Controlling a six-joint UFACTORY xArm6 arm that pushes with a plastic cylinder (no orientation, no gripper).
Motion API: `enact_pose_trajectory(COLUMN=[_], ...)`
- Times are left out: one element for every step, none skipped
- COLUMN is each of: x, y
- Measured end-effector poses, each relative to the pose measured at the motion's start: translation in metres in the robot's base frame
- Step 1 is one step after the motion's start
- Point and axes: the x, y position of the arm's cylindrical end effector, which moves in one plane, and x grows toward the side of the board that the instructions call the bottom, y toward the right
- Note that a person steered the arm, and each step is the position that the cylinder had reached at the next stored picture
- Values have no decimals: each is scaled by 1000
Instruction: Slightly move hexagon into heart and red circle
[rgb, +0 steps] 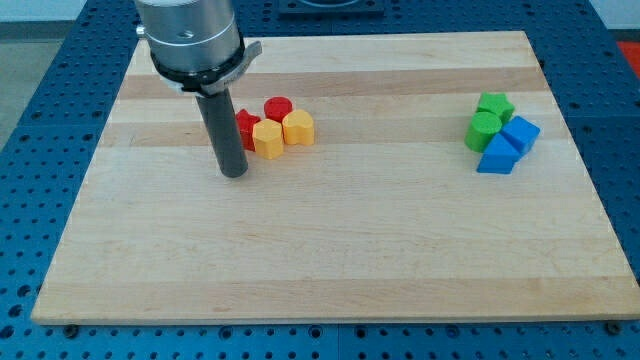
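Observation:
My tip (234, 173) rests on the board left of centre. Just to its right and slightly toward the view's top sits a tight cluster. It holds a yellow hexagon (267, 138), a yellow heart (298, 127) at its right, a red circle (277, 107) behind them, and a red block (247, 128) whose shape is partly hidden by the rod. The tip is a little to the lower left of the hexagon and does not touch it. The hexagon touches the heart and sits right below the red circle.
At the view's right is a second cluster: a green star-like block (494, 104), a green round block (482, 129), a blue block (520, 133) and a blue triangle-like block (498, 157). The wooden board (320, 270) lies on a blue perforated table.

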Motion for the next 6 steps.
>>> enact_pose_trajectory(x=[-8,-9,-9,-10,-10,-10], y=[1,6,31,53,53,37])
